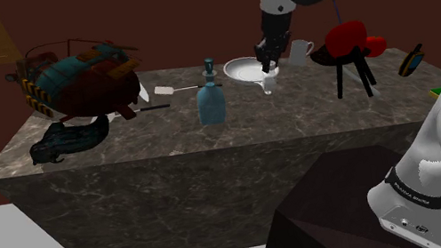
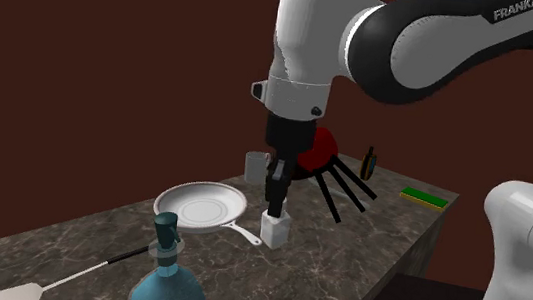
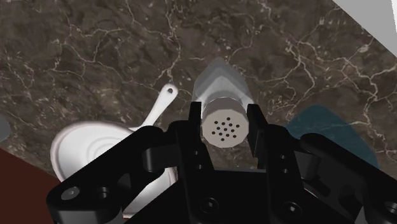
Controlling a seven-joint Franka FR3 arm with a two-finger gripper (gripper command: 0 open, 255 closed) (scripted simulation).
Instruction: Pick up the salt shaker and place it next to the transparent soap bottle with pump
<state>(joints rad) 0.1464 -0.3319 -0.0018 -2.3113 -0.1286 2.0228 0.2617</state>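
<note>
Currently the salt shaker (image 2: pixel 274 230) sits upright at the marble counter (image 1: pixel 315 109), just beside the white pan (image 2: pixel 201 208) handle. The gripper (image 3: pixel 226 122) clasps its perforated cap between both fingers. Grasp judged made; next, lift clear, carry to the blue-tinted soap bottle (image 1: pixel 211 102), set down beside it.

White arm (image 2: pixel 310 38), black fingers (image 3: pixel 257 130), apparently FRANKA lettering (image 2: pixel 529 11)

Upright white shaker (image 2: pixel 274 227); blue bottle (image 1: pixel 211 102) apart
</note>
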